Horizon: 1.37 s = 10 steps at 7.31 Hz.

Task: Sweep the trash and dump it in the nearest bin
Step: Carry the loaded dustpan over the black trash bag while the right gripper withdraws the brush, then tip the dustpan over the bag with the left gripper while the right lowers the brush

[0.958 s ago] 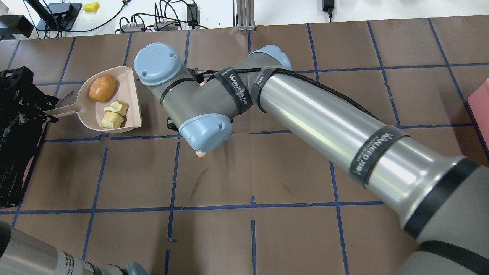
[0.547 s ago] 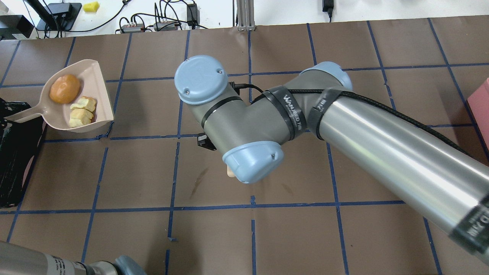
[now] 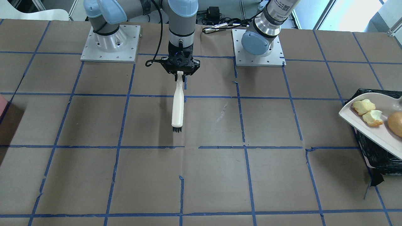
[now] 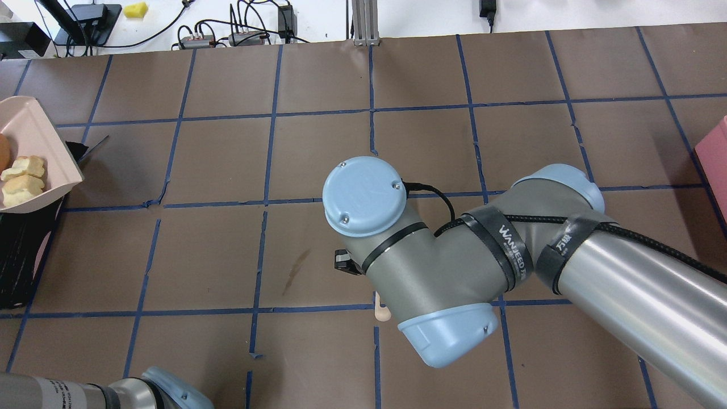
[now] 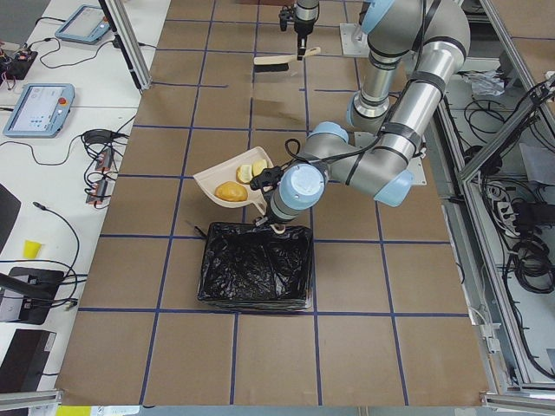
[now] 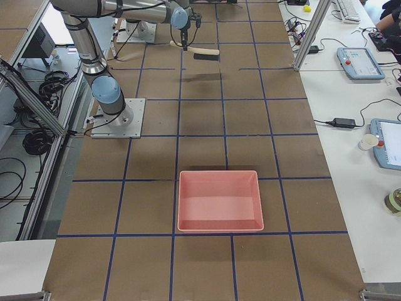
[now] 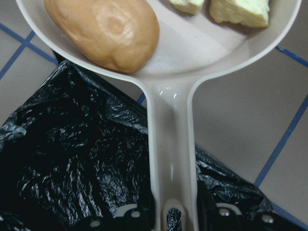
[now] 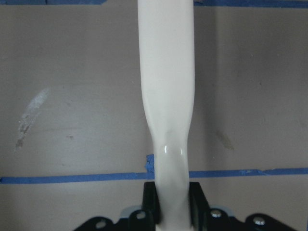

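Brown blue-taped table [image 3: 94, 175] | left gripper [image 7: 173, 214] clamps dustpan [image 7: 192, 45] over bin [image 7: 72, 168] edge | right gripper [image 8: 171, 204] grips brush [image 3: 177, 106]

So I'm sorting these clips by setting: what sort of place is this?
Most likely a robotics lab workcell: two grey-and-blue robot arms bolted to square metal base plates, a brown paper-covered table gridded with blue tape, and a grey touchscreen control pendant on a side bench.

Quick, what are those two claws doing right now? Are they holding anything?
The left gripper is closed, holding the dustpan by its handle.
The right gripper is closed, holding the brush by its handle.
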Motion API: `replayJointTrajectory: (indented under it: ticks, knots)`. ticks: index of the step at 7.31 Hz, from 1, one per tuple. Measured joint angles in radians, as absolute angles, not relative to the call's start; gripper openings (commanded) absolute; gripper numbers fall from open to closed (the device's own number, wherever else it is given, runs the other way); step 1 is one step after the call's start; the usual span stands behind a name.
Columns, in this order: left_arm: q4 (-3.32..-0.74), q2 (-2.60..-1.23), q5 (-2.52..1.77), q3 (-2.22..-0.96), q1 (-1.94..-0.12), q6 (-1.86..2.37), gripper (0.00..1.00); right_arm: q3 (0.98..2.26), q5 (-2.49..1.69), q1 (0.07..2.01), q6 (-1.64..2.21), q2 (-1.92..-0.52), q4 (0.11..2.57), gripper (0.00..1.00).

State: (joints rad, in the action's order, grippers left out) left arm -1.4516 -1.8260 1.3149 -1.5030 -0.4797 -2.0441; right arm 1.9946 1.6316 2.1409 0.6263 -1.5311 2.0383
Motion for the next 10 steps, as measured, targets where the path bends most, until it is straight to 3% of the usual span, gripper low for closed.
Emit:
replayJointTrajectory:
  ticks: [5,10]
  knots:
    - [-1.461,-2.02,1.434,-1.154,-0.393,-2.089,0.07,2.122,1.617,2.149,0.624,-1.544,2.15,0.11]
    - [-1.335,-2.039,1.568,-1.169,-0.378,-2.197,0.07,2.141,1.57,2.184,0.625,-1.534,2.183,0.11]
